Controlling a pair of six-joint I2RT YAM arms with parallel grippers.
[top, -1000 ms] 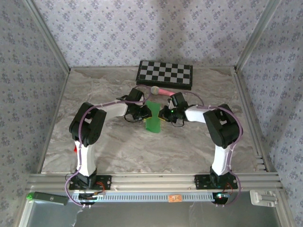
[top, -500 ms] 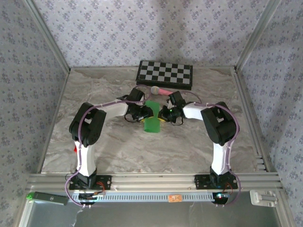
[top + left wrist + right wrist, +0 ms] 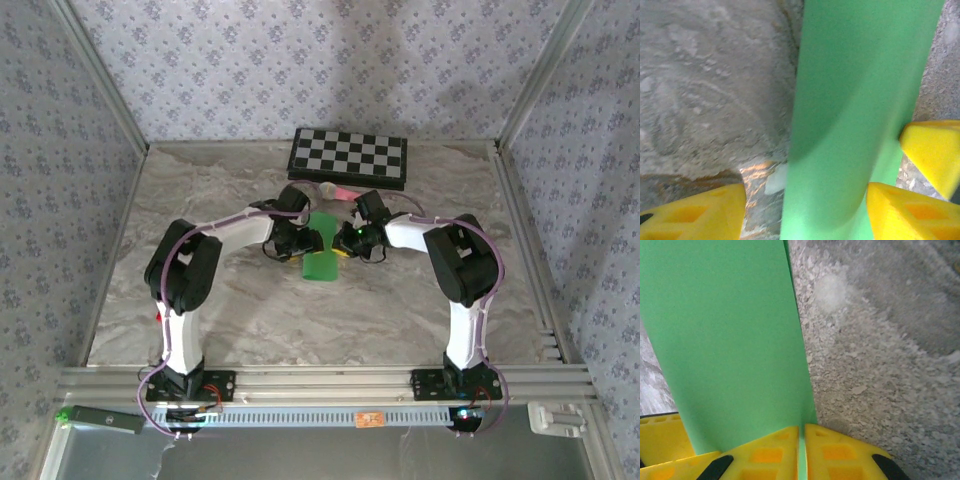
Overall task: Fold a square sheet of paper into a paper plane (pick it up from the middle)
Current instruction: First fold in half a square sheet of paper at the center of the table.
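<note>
The surface (image 3: 250, 300) looks like gray and brown stone with wavy marks. Three walls stand around it: a far wall (image 3: 320, 60), a left wall (image 3: 50, 200) and a right wall (image 3: 600, 200). They all have pale purple wallpaper with tiny flowers. Shiny metal posts (image 3: 100, 75) stand in the far corners. A metal rail (image 3: 330, 381) runs along the near edge. The light is soft and even.

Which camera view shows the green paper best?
The top external view: the green paper shows most completely there. The left wrist view gives a blurred strip; the right wrist view, a flat face with the right jaws shut on its edge.
</note>
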